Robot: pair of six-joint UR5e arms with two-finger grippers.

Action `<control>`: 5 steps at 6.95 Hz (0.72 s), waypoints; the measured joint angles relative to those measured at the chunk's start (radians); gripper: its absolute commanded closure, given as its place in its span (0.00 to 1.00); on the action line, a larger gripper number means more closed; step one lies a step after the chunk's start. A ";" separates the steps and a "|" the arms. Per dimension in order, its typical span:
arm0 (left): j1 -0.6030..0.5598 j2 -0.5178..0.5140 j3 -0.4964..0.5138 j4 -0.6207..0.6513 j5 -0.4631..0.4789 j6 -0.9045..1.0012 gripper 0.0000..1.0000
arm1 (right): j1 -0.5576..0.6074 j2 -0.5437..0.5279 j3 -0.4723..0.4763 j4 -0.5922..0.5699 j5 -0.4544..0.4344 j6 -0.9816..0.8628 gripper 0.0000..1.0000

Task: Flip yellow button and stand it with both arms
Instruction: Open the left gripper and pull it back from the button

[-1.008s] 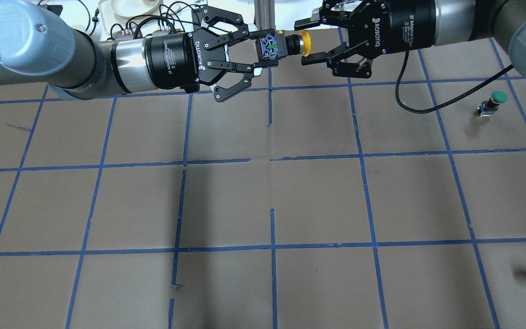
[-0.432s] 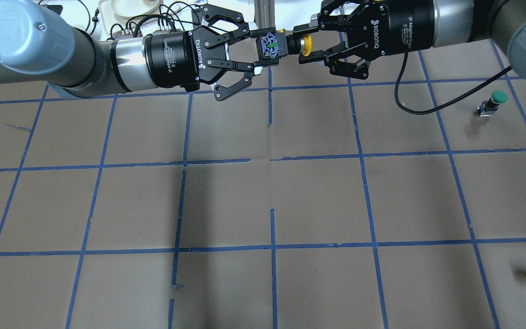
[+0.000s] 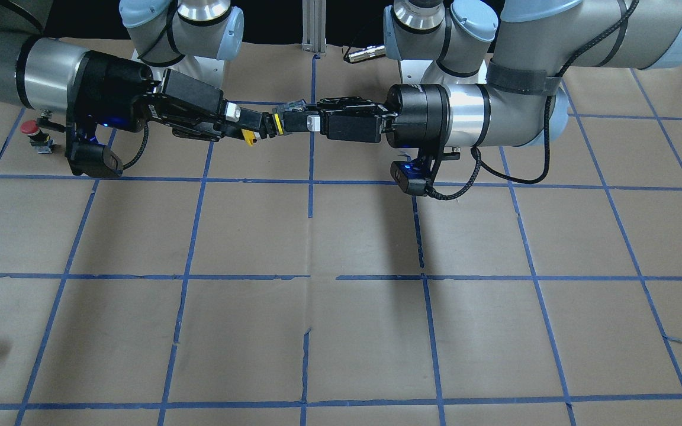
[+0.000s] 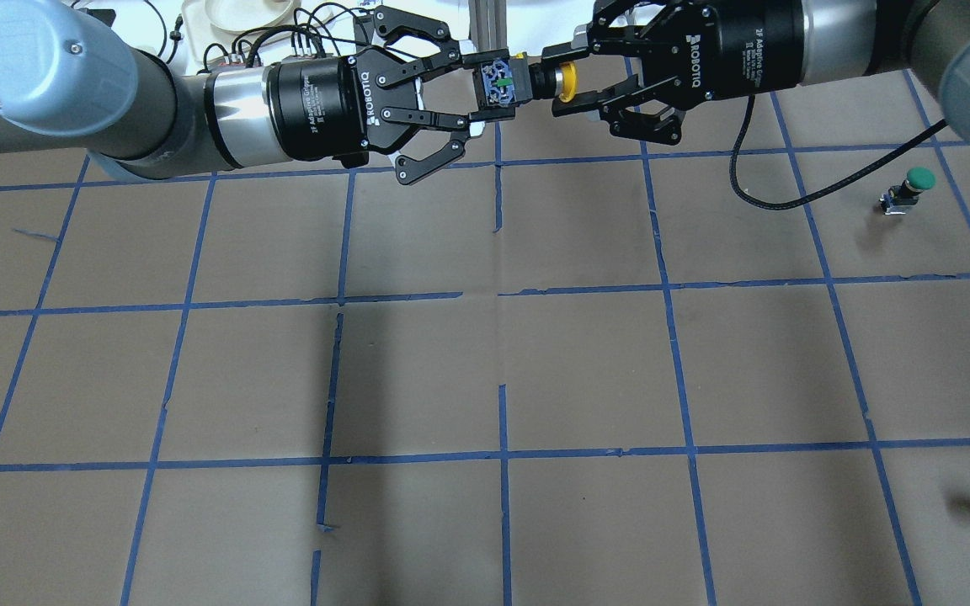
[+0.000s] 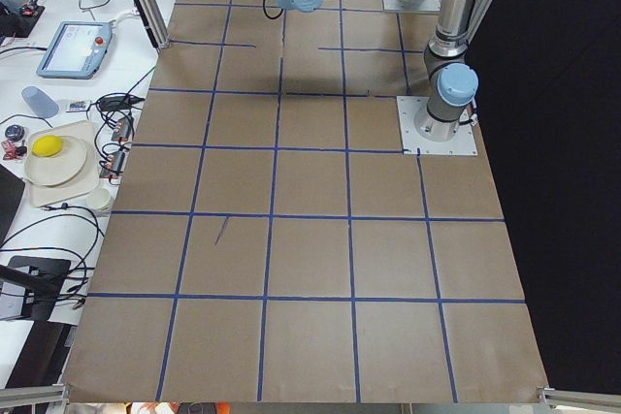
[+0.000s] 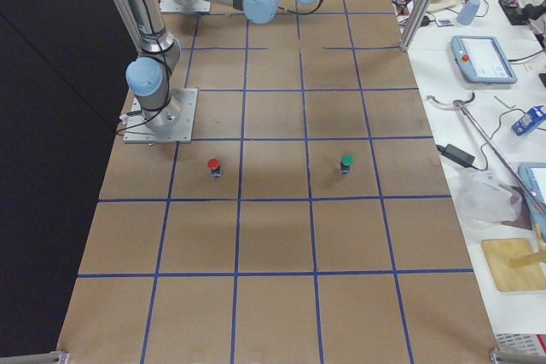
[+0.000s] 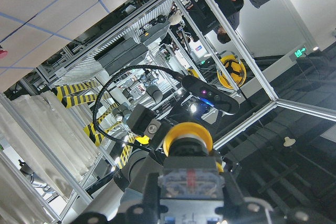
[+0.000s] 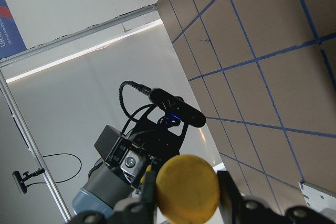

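yellow button [image 4: 538, 82]: light, rigid, smooth cap likely slippery. left gripper [image 4: 492, 89] pinches block end; right gripper [image 4: 569, 77] clamps cap, top centre. Black neck safer hold.

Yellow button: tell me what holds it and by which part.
Both claws hold the yellow button in mid-air: the left claw clamps its block end, the right claw pinches its yellow cap.

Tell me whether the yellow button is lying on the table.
No: the yellow button is held in the air, its block end in the left pincer and its cap between the right pincer's fingers.
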 measured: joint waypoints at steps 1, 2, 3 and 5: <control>0.000 0.000 0.000 0.000 0.001 -0.004 0.10 | 0.000 0.000 -0.003 0.000 0.000 0.003 0.79; 0.000 0.002 0.001 0.002 0.001 -0.021 0.10 | 0.000 -0.001 -0.004 0.000 0.001 0.005 0.79; 0.000 0.004 0.002 0.006 0.003 -0.043 0.11 | 0.000 -0.001 -0.005 0.000 0.001 0.007 0.79; 0.010 0.009 0.025 0.019 0.069 -0.066 0.12 | -0.010 0.000 -0.008 0.000 -0.004 0.011 0.78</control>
